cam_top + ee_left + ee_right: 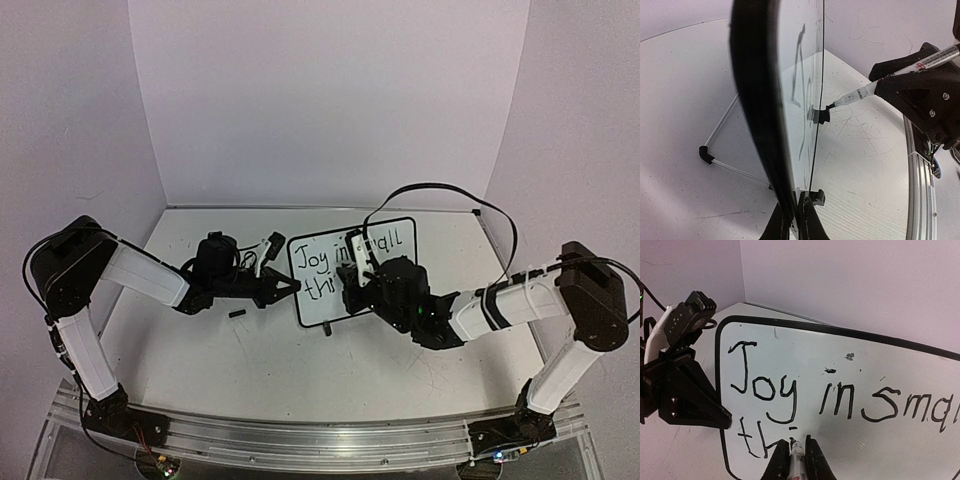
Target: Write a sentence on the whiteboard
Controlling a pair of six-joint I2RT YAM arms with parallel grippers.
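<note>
The whiteboard (352, 268) stands upright mid-table on two black feet. Its black lettering (785, 390) reads "Joy in small" on the top line, with "th" and the start of another letter below. My left gripper (291, 286) is shut on the board's left edge; in the left wrist view the board (790, 100) shows edge-on between my fingertips (795, 220). My right gripper (796, 452) is shut on a black marker (796, 460), its tip just off the board, right of "th". The marker (875, 85) also shows in the left wrist view.
A small black cap-like piece (237, 314) lies on the table left of the board. A white and black camera mount sits on the left gripper. The board's wire stand (720, 150) props it from behind. A black cable (440, 190) arcs over the right arm.
</note>
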